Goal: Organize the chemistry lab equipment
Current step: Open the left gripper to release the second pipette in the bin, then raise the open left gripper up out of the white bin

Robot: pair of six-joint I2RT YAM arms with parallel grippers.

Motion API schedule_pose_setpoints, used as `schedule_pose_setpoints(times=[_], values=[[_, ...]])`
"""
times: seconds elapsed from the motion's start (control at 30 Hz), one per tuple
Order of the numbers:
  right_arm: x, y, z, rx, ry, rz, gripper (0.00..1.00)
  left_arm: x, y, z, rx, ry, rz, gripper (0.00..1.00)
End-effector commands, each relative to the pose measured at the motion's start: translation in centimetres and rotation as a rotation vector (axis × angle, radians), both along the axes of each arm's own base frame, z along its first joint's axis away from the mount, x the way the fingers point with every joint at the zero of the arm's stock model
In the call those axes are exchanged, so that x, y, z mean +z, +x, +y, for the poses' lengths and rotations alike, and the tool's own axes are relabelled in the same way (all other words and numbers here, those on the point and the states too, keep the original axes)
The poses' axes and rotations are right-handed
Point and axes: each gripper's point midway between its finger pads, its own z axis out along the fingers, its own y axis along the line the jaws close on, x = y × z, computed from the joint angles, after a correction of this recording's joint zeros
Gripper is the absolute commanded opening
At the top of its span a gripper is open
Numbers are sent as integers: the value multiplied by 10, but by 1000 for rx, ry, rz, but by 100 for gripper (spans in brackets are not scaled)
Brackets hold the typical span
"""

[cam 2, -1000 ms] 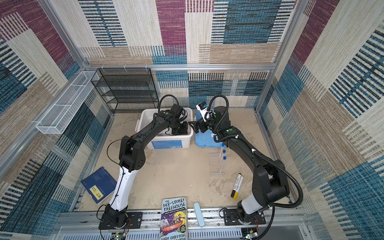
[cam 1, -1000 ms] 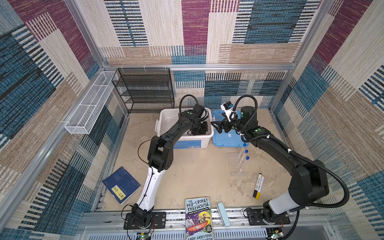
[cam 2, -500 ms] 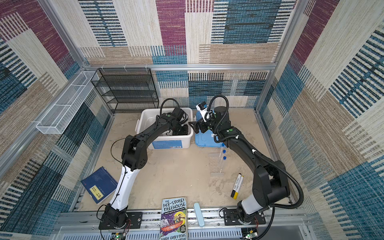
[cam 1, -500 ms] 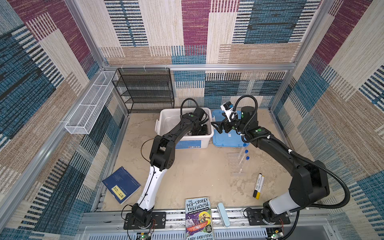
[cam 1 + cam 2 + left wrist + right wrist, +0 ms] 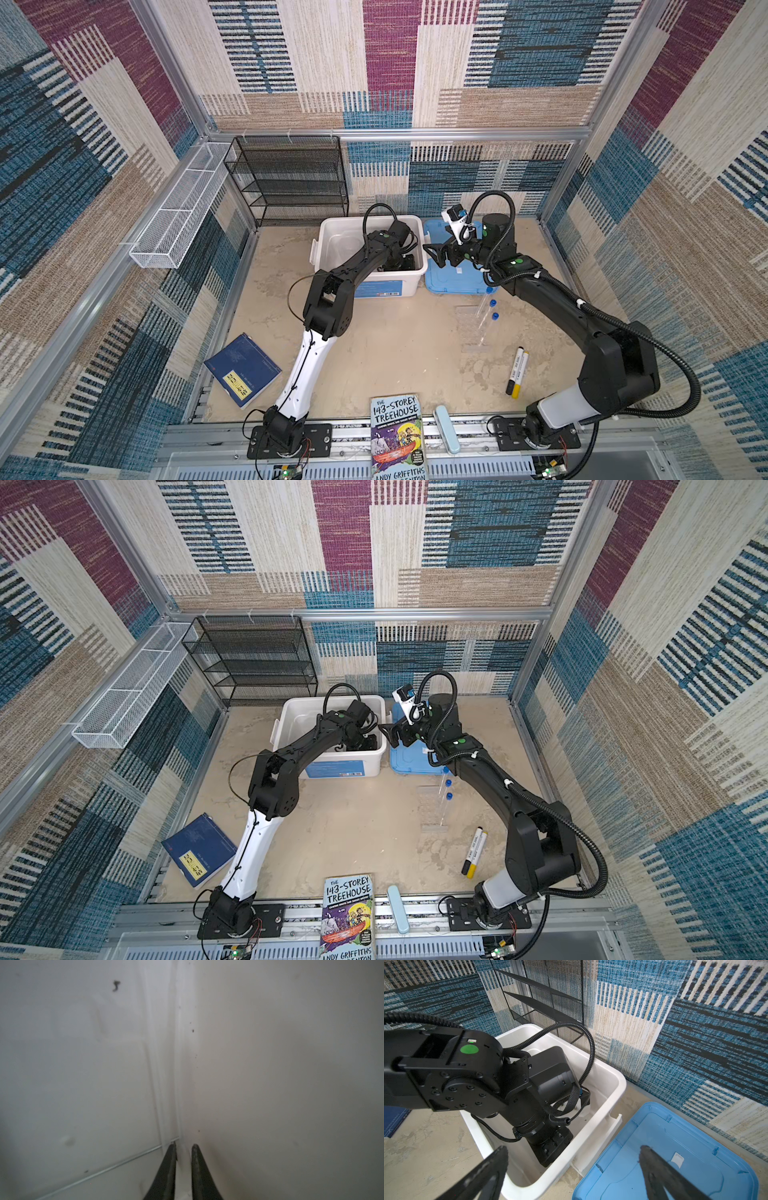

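My left gripper (image 5: 184, 1144) is down inside the white bin (image 5: 332, 245), at its near right corner. Its jaws stand a narrow gap apart with nothing between them. A thin glass stick (image 5: 104, 1169) lies on the bin's floor, one end right beside a left fingertip (image 5: 171, 1153). In both top views the wrist hides that gripper. My right gripper (image 5: 436, 253) (image 5: 573, 1148) hangs wide open and empty over the bin's rim and the blue lid (image 5: 675, 1178). Blue-capped clear tubes (image 5: 486, 316) (image 5: 445, 800) stand in the clear rack (image 5: 473, 332) on the table.
The blue lid (image 5: 453, 278) lies right of the bin. Black and yellow markers (image 5: 516, 372) lie at the front right. Two books (image 5: 243, 370) (image 5: 397, 436) and a pale blue case (image 5: 446, 428) sit near the front. A black mesh shelf (image 5: 291, 183) and a white wire basket (image 5: 178, 216) stand at the back left.
My left arm has sunk deeper into the bin's corner and its jaws have parted a little. The right arm has stayed still and open.
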Motion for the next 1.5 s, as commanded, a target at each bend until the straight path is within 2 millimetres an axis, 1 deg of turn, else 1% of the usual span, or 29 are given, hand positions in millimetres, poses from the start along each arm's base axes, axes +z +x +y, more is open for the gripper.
schedule_pose_setpoints(times=[0.0, 0.17, 0.3, 0.37, 0.6, 0.73, 0.83, 1.0, 1.17, 1.2, 1.27, 1.4, 1.47], values=[[4, 1, 0, -5, 1, -22, 99, -5, 0, 3, -2, 16, 2, 18], [3, 3, 0, -6, -1, -21, 99, -8, 1, 4, -3, 22, 3, 22], [2, 3, -2, -14, -7, -20, 99, -9, -1, 7, -3, 33, 7, 23], [2, 2, -2, -16, -10, -22, 99, -4, 0, 6, -5, 30, -2, 26], [0, 3, -4, -23, -19, -20, 99, 20, 5, 8, -14, 32, -61, 42], [0, 4, -9, -49, -44, -29, 99, 31, 3, 10, -16, 32, -73, 47], [1, 4, -14, -69, -61, -41, 99, 43, 2, 12, -13, 33, -92, 57], [12, 3, -18, -90, -48, -66, 99, 73, 2, 22, -6, 54, -160, 74], [24, 1, -17, -90, -9, -78, 99, 119, 1, 36, 0, 71, -268, 87], [26, 1, -17, -91, 2, -79, 99, 127, -1, 37, -2, 70, -282, 91], [32, 2, -20, -107, 27, -76, 99, 151, -5, 41, 1, 55, -330, 100], [42, 8, -36, -154, 99, -39, 99, 190, -19, 48, -7, -1, -423, 99], [45, 13, -51, -208, 133, -10, 99, 211, -32, 45, -37, -66, -474, 99]])
